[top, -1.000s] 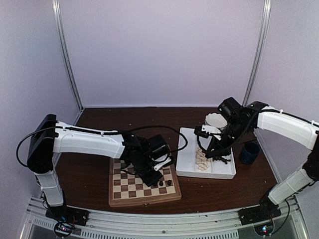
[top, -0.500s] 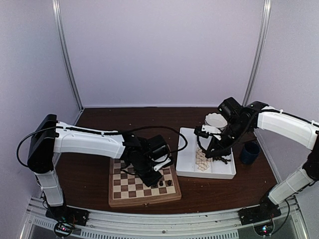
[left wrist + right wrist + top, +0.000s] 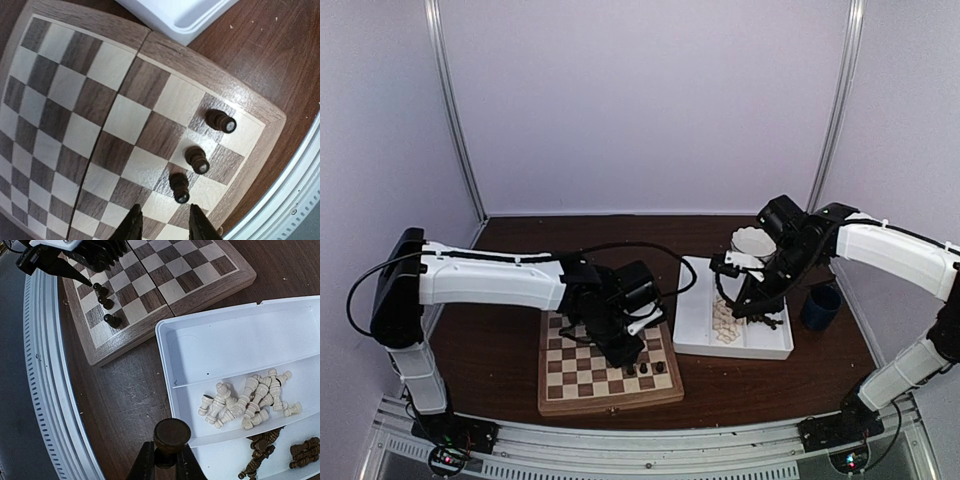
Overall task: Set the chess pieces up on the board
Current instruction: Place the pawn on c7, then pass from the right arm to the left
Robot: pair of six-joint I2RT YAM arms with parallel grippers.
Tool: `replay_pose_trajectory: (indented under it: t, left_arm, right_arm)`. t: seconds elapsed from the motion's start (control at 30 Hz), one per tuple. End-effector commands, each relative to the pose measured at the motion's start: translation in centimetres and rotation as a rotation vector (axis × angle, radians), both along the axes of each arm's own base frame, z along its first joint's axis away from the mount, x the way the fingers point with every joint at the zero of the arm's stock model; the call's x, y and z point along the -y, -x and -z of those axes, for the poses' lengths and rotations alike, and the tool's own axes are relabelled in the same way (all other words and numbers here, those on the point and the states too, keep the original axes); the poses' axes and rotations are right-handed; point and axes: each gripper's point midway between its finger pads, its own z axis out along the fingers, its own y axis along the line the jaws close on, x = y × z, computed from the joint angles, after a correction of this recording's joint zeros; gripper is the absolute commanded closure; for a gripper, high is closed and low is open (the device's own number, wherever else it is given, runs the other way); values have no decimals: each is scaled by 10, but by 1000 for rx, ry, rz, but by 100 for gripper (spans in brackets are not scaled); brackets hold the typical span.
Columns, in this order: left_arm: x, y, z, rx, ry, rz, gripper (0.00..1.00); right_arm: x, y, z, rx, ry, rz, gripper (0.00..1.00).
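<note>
Brown bench: dark piece is clamped in right end effector, board placement due; left end effector parted, empty.

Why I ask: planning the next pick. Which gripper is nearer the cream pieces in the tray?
Right. The right gripper, shut on a dark piece, hangs over the white tray beside the cream pieces; the left gripper is off over the board's corner.

A plain pale-lilac back wall and matching side walls enclose the cell, meeting at two slanted metal poles. The surface is dark brown wood with scattered light specks. A ribbed aluminium rail runs along its near edge, and the lighting is even and diffuse.
</note>
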Motion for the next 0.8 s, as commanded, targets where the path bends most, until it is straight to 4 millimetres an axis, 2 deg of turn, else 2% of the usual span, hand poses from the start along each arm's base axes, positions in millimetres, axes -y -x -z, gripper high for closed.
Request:
replay_pose_trajectory:
  t: [0.0, 0.07, 0.23, 0.3, 0.53, 0.77]
  left_arm:
    - [-2, -18, -71, 137, 98, -7, 66]
    - [9, -26, -95, 136, 204, -32, 63]
    - [54, -37, -170, -30, 691, -81, 55]
    - [67, -41, -185, -131, 814, -80, 53]
    - [98, -40, -193, -315, 942, -19, 53]
    - [106, -37, -184, -389, 937, 6, 56]
  right_arm:
    - [-4, 0, -23, 15, -39, -14, 91]
    - [-10, 0, -32, 8, -61, -29, 90]
    - [-30, 3, -49, 14, -81, -93, 90]
    - [-39, 1, -55, 28, -82, -113, 90]
    - [-66, -2, -61, 35, -75, -173, 90]
    - [-80, 4, -61, 35, -65, -210, 90]
